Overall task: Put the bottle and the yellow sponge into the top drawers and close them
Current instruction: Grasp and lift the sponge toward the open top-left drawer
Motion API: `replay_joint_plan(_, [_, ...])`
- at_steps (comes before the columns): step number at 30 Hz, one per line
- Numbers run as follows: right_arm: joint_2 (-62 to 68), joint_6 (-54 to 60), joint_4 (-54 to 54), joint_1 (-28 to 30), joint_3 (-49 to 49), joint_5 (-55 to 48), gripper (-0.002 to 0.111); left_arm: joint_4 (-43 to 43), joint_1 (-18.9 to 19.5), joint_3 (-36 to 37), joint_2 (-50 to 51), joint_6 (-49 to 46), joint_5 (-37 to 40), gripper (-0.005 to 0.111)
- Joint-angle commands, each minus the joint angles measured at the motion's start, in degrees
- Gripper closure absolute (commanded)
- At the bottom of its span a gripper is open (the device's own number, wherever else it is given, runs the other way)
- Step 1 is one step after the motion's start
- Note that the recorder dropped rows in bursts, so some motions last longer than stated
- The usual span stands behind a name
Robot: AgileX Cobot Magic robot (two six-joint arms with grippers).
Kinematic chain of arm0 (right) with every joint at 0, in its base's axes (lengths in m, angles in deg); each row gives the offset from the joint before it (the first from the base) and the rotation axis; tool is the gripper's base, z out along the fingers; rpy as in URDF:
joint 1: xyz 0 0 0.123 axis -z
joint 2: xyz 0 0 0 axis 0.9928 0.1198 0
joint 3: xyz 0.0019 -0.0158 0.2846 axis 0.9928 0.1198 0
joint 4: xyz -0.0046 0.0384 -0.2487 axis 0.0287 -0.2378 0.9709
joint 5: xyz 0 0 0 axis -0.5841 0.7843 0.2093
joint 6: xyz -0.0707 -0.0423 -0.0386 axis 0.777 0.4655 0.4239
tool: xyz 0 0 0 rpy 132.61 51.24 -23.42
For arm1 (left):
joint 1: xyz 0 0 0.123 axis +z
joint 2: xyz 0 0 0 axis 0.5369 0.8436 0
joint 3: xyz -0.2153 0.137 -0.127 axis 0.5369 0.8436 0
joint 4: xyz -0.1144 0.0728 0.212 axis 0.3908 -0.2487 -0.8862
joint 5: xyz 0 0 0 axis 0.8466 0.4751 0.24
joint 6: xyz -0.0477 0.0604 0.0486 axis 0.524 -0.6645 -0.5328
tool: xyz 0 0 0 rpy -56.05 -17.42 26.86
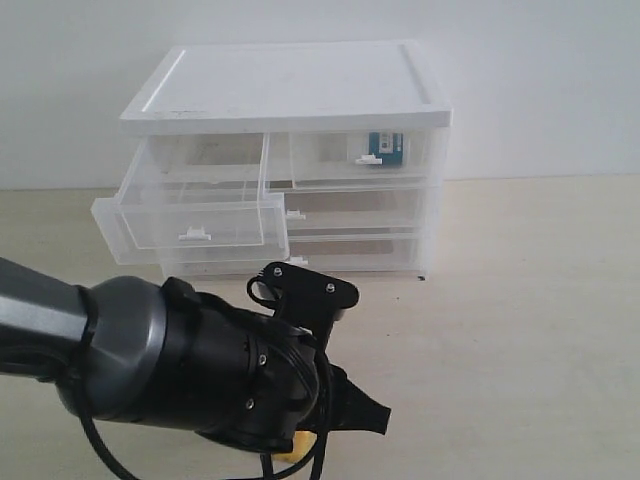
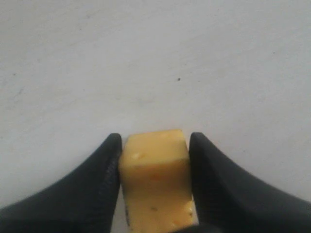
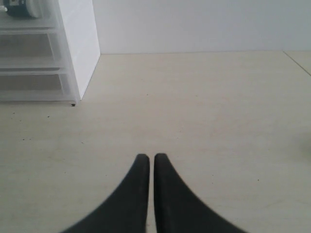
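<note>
The yellow sponge [image 2: 155, 184] lies on the pale table between the black fingers of my left gripper [image 2: 154, 138], and both pads press its sides. In the exterior view only a corner of the sponge [image 1: 293, 447] peeks out under the left arm, low in front of the drawer unit. The top left drawer [image 1: 195, 210] is pulled out and looks empty. The top right drawer [image 1: 330, 160] is pushed in, with the bottle [image 1: 385, 148] showing through its wall; the bottle [image 3: 19, 7] also shows in the right wrist view. My right gripper [image 3: 151, 158] is shut on nothing above bare table.
The white drawer unit [image 1: 300, 90] stands at the back against a white wall, with two full-width drawers [image 1: 360, 215] pushed in below. The bulky left arm [image 1: 180, 360] hides the near-left table. Bare table [image 1: 530, 330] stretches to the right of the unit.
</note>
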Motion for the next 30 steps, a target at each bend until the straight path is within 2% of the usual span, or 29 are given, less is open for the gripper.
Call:
replay_joint_plan(1, [-0.4, 0.0, 0.1, 0.2, 0.2, 0.5, 0.107, 0.7, 0.0, -0.1, -0.7, -4.2, -1.8, 0.102])
replay_joint_plan(7, [-0.4, 0.0, 0.1, 0.2, 0.2, 0.5, 0.107, 2.8, -1.7, -0.1, -5.6, -13.2, -2.9, 0.102])
replay_joint_plan(12, [-0.4, 0.0, 0.1, 0.2, 0.2, 0.5, 0.107, 12.1, -2.1, -0.1, -10.6, -28.4, -7.1, 0.102])
replay_joint_plan(17, [-0.4, 0.0, 0.1, 0.2, 0.2, 0.5, 0.107, 31.9, -1.7, -0.4, -16.1, -59.0, -6.3, 0.102])
replay_joint_plan(22, [-0.4, 0.0, 0.1, 0.2, 0.2, 0.5, 0.107, 55.4, 0.9, -3.1, -21.0, -90.0, 0.2, 0.102])
replay_joint_plan(26, [-0.4, 0.0, 0.1, 0.2, 0.2, 0.5, 0.107, 65.4, 3.7, -5.9, -23.9, -103.6, 5.8, 0.102])
replay_joint_plan(30, [-0.4, 0.0, 0.1, 0.2, 0.2, 0.5, 0.107, 68.3, 6.7, -9.3, -26.3, -110.8, 11.1, 0.102])
